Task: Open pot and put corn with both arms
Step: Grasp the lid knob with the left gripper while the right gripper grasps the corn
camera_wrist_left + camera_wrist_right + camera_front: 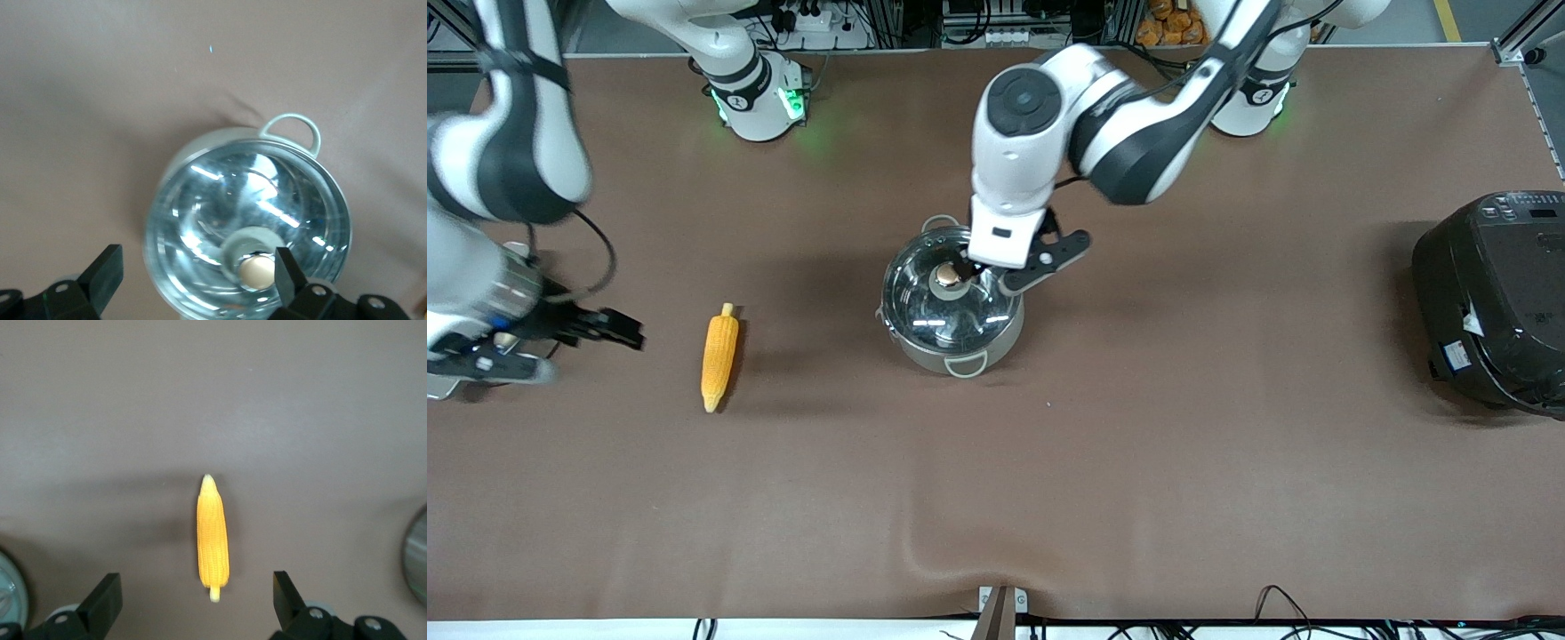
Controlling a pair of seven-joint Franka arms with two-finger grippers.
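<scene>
The corn cob (719, 356) lies flat on the brown tabletop (1138, 462) toward the right arm's end, its pale tip nearest the front camera and its stubby stem end pointing toward the arm bases. The right tool (569, 342) hangs above the tabletop just beside the cob, toward that same end, its fingers (101, 600) spread wide and holding nothing (in the right wrist view the cob (213, 541) sits between them, well apart from both). A little farther from the front camera, near the middle of the tabletop, stands the stainless-steel pot (951, 302) with its glass lid (250, 223) on. The left tool (983, 274) is over the lid, spread wide, one finger (288, 273) just beside the knob (257, 270). A black rice cooker (1494, 298) sits at the left arm's end.
</scene>
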